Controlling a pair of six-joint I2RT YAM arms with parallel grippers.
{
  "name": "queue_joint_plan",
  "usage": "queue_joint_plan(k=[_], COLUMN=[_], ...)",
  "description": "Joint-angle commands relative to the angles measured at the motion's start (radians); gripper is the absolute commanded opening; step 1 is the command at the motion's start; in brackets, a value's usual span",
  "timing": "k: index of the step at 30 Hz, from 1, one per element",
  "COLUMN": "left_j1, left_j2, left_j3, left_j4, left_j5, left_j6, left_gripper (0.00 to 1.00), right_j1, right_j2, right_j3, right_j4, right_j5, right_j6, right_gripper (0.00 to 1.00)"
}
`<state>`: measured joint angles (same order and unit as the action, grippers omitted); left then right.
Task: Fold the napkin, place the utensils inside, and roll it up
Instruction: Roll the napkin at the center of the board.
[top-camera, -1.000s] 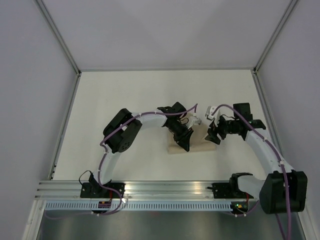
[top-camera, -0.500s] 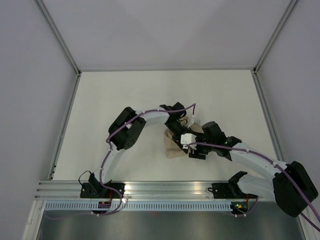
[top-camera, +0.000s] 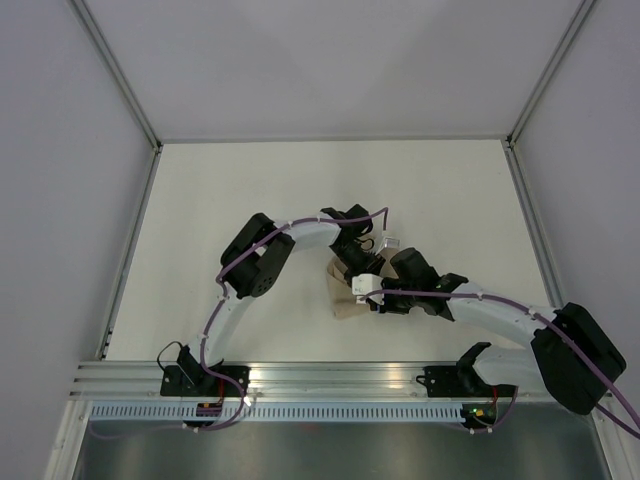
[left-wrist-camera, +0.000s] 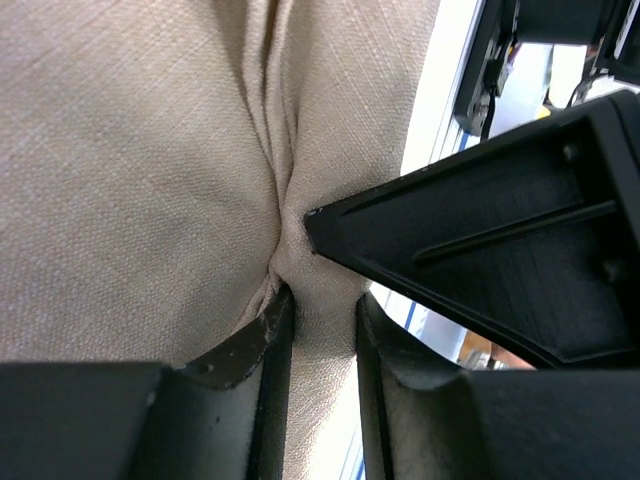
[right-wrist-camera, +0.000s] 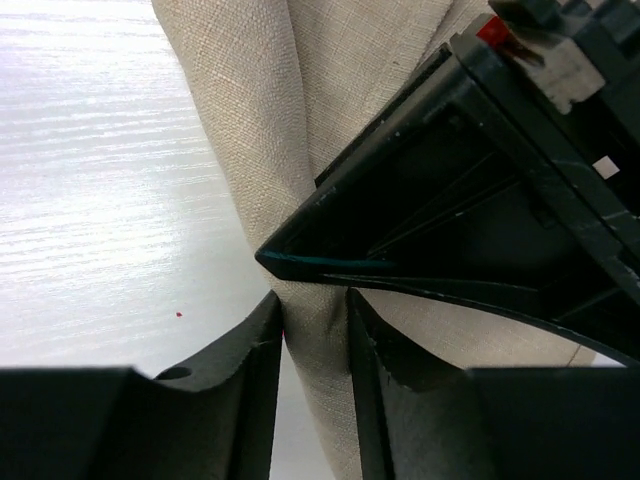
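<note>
Now the right tool (right-wrist-camera: 315, 325) stood closed on a raised ridge of the napkin (right-wrist-camera: 235, 110), with cloth filling the gap between its fingers. One second before, it had hung spread and just over the right edge of the sheet. The right arm had swung in low across the table (top-camera: 250, 190) to reach this position. The left tool (left-wrist-camera: 322, 325) remained pinched on what appeared to be the same ridge, its tip just beside the right tool. The napkin lay bunched on the table near the middle, beneath both tools and partly hidden by them in the top view. Judgement: with two grips on one crease, the folding step was in hand. The sheet could next be lifted or drawn over, but a slipping pinch would let it sag.
</note>
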<state>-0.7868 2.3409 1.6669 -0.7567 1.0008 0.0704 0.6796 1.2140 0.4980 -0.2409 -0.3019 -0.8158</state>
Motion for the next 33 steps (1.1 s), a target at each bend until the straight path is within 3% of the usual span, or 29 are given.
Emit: queue_joint_plan(k=[1, 6, 8, 15, 20, 26, 33], left_j1=[0.017, 0.053, 0.073, 0.124, 0.202, 0.276, 0.256], left_j2=[-0.006, -0.116, -0.147, -0.284, -0.443, -0.681, -0.888], left_j3=[-0.033, -0.058, -0.068, -0.12, -0.323, -0.59, -0.869], left_j4=[0.042, 0.176, 0.216, 0.347, 0.587, 0.848, 1.088], left_j5=[-0.154, -0.094, -0.077, -0.105, -0.241, -0.413, -0.547], left_j6=[-0.102, -0.211, -0.256, -0.363, -0.5, -0.56, -0.531], left_gripper=[0.33, 0.39, 0.51, 0.52, 0.49, 0.5, 0.5], right_j1=[-0.002, -0.008, -0.02, -0.08, -0.146, -0.238, -0.293], right_j2=[0.024, 0.048, 0.059, 0.151, 0.238, 0.409, 0.663], right_j3=[0.024, 0.05, 0.063, 0.149, 0.241, 0.384, 0.562], right_j4=[-0.012, -0.064, -0.086, -0.214, -0.308, -0.493, -0.688], right_j5=[-0.006, -0.057, -0.092, -0.215, -0.313, -0.397, -0.465], right_j6=[-0.009, -0.026, -0.036, -0.083, -0.135, -0.216, -0.31], right_gripper=[0.35, 0.32, 0.32, 0.3, 0.3, 0.3, 0.3])
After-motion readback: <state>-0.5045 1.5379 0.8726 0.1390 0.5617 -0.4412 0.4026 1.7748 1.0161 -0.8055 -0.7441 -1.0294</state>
